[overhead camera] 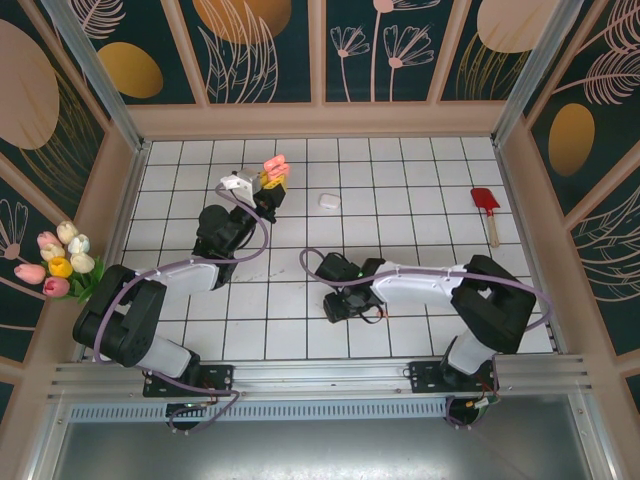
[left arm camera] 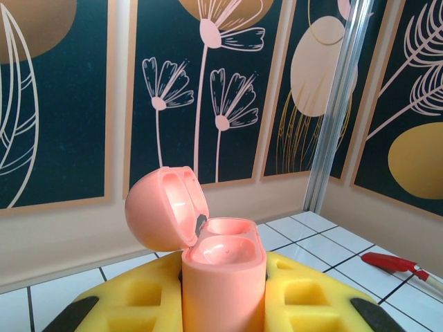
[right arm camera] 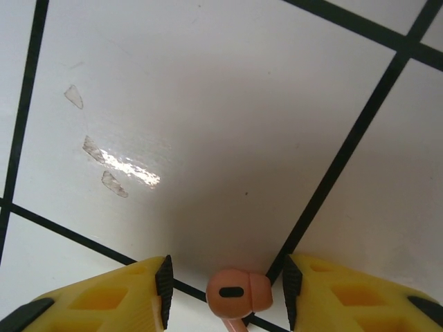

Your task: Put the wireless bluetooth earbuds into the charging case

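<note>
The right claw [right arm camera: 225,292] hangs low over the white-tiled worktop [right arm camera: 208,104] at the bottom edge of its wrist view. Its jaws are partly apart and a salmon-pink earbud [right arm camera: 237,293] lies on the tiles between the pads, gripped by neither and nearer the right-hand one. Higher in the overhead frame, left of centre, the left claw [overhead camera: 271,182] is clamped on the pink charging case [overhead camera: 272,165], held upright with its lid [left arm camera: 165,207] swung open to the left. A small white piece [overhead camera: 328,200] lies on the tiles just to its right, and farther off, at the upper right, rests a red spatula [overhead camera: 486,203].
</note>
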You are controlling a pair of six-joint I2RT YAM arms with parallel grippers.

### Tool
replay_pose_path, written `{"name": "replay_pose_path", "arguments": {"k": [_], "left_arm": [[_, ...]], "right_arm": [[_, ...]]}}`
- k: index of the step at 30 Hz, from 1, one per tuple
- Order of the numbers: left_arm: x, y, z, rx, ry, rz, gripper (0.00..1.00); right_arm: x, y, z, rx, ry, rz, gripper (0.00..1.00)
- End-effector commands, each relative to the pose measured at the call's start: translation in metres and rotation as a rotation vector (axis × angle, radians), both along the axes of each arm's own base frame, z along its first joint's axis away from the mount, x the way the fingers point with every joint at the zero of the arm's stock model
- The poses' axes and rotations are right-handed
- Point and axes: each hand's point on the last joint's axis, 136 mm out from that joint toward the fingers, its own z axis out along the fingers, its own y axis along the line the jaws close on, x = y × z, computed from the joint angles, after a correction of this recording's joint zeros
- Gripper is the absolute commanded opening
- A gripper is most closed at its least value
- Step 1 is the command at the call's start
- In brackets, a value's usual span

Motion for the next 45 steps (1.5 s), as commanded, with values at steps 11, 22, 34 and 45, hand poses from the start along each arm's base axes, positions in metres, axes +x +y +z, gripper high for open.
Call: {"name": "replay_pose_path", "arguments": {"k": [11, 22, 34, 45], "left_arm": [[-0.006, 0.004, 0.021, -0.042, -0.059, 0.001, 0.0], [-0.006, 0.003, 0.02, -0.043, -0.052, -0.005, 0.0], [-0.005, 0.002, 0.02, -0.041, -0.052, -0.008, 0.0], [-0.004, 0.001, 0.019, -0.043, -0.044, -0.013, 0.0]], "right_arm": [[-0.005, -0.008, -0.007, -0.137, -0.021, 0.041, 0.44], [-0.006, -0.012, -0.004, -0.147, -0.022, 0.024, 0.43], [-0.008, -0.013, -0.001, -0.152, -0.013, -0.009, 0.43], [-0.007, -0.011, -0.005, -0.159, -0.016, -0.01, 0.38]]}}
